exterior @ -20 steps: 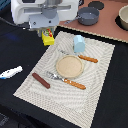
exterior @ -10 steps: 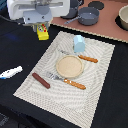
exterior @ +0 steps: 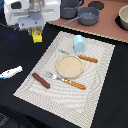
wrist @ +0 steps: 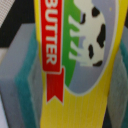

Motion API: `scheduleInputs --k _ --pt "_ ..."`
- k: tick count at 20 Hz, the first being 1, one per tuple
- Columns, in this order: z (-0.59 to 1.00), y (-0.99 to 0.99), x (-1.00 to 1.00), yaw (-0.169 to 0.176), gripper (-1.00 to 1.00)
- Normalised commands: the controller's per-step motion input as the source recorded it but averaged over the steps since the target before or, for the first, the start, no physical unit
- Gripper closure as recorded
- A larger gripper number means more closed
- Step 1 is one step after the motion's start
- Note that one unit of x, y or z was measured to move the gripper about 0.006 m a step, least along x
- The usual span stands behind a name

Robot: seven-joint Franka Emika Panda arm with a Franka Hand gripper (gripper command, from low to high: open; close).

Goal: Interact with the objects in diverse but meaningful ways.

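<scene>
The gripper point(exterior: 35, 31) is holding the yellow butter box point(exterior: 36, 36) off the table, past the far corner of the placemat point(exterior: 95, 95) on the exterior view's left. In the wrist view the butter box point(wrist: 80, 65) is filling nearly the whole picture, with a teal-edged grey finger pad point(wrist: 20, 85) pressing against one side and another showing at the opposite edge, so the fingers are closing firmly on the box with only its width between them.

Judging by how things are lying, the task is sitting at an early-to-middle stage: one toy is being carried in the air and is waiting to be set down somewhere sensible, while the others look untouched. The brown sausage point(exterior: 41, 80) is lying on the near corner of the placemat on the exterior view's left, well apart from the box. The pale blue block point(exterior: 79, 43) is standing upright near the far edge of the placemat, just beyond the knife point(exterior: 88, 59).

As for containers, the round plate point(exterior: 69, 66) is sitting in the middle of the placemat with nothing on it, with the fork point(exterior: 67, 81) lying along its near side. On the brown counter beyond, a grey pot point(exterior: 89, 15) and a second dark pot behind it are standing; what they are holding, if anything, is not showing. A white marker-like object point(exterior: 10, 73) is lying on the black table by itself
</scene>
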Motion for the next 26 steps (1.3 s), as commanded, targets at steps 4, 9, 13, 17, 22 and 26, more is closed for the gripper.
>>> scheduleInputs --k 4,9,13,17,22,26 --pt "-0.47 -0.09 -0.17 0.000 1.00" --pt "-0.24 -0.04 0.10 0.000 1.00" --pt "-0.27 -0.01 0.04 0.000 1.00" --pt "-0.29 0.00 0.00 0.000 1.00" --pt "-0.24 0.00 0.00 0.000 1.00" --pt "-0.09 0.00 -0.01 0.000 -1.00"
